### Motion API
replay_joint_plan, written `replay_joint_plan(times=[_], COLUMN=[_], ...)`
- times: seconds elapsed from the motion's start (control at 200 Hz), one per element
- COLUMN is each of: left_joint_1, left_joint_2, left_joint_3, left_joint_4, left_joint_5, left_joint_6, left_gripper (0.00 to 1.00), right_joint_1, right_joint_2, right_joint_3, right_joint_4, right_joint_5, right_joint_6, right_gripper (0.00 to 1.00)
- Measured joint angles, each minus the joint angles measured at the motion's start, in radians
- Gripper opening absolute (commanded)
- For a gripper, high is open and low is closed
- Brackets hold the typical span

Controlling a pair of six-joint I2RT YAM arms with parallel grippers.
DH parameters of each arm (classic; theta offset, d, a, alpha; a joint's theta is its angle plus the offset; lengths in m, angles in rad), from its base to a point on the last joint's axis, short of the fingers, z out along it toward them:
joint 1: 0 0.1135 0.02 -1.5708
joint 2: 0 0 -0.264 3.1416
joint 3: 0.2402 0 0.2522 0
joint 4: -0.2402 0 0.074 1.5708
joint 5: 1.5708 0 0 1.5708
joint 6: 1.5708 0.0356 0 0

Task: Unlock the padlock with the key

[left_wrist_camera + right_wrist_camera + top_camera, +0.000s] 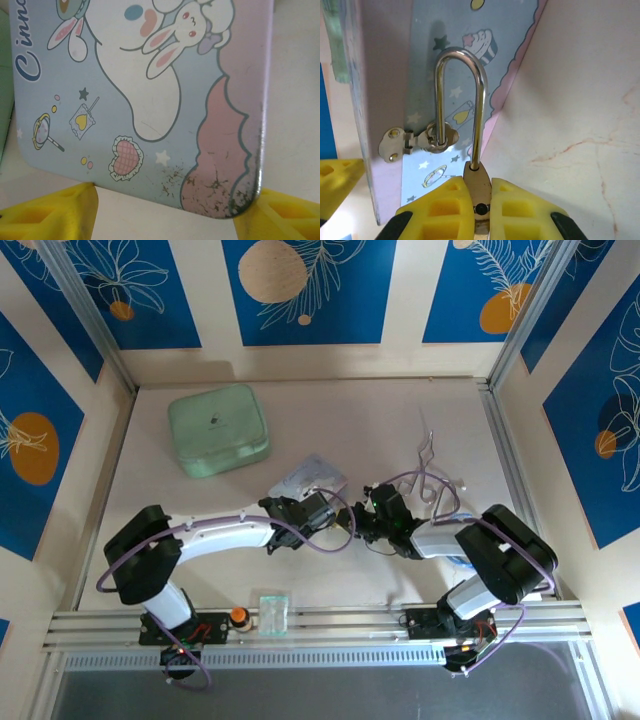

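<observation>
- Padlock [478, 175]: its body is pinched between the yellow fingers of the right claw [479, 200], which is closed tight on it.
- Its silver shackle rises from the claw. One leg enters the body and the other passes through the small hasp [427, 140] on the pale blue tin's [150, 100] side.
- The left claw [165, 217] is spread wide and grips nothing. The tin's printed face lies just beyond its fingertips [50, 215], one by each lower corner.
- From above, both arms stretch low over the counter [400, 430] and meet at the tin's near edge, left claw beside right.
</observation>
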Motion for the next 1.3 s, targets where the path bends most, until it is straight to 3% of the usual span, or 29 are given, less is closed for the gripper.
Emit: replay_joint_plan(times=[0.315,0.495,0.815,0.875,0.965,1.011,1.301], left_joint_1=[0.001,0.023,0.138,0.159,0.17,0.167,0.007], left_joint_2=[0.003,0.0,-0.056,-0.064,-0.084,-0.105,-0.192], left_joint_3=[-0.009,-0.01,-0.031,-0.037,-0.046,-0.051,-0.003], left_joint_4=[-0.02,-0.023,-0.014,-0.011,-0.011,-0.008,0.011], left_joint_5=[-0.003,-0.013,-0.013,-0.013,-0.012,-0.009,-0.018], left_joint_6=[-0.001,-0.021,-0.085,-0.089,-0.103,-0.109,-0.167], left_gripper=[0.67,0.69,0.72,0.75,0.93,1.0,1.0], right_joint_1=[0.033,0.011,-0.013,-0.024,-0.043,-0.059,-0.113], right_joint_2=[0.008,0.01,0.032,0.02,0.002,0.0,0.041], right_joint_3=[-0.002,-0.002,0.025,0.043,0.078,0.098,0.263], right_joint_4=[0.059,0.0,-0.134,-0.195,-0.309,-0.365,-0.687], right_joint_5=[0.122,0.083,-0.056,-0.071,-0.093,-0.111,-0.157], right_joint_6=[0.069,0.045,-0.046,-0.071,-0.119,-0.146,-0.334], right_gripper=[0.07,0.07,0.07,0.07,0.07,0.07,0.11])
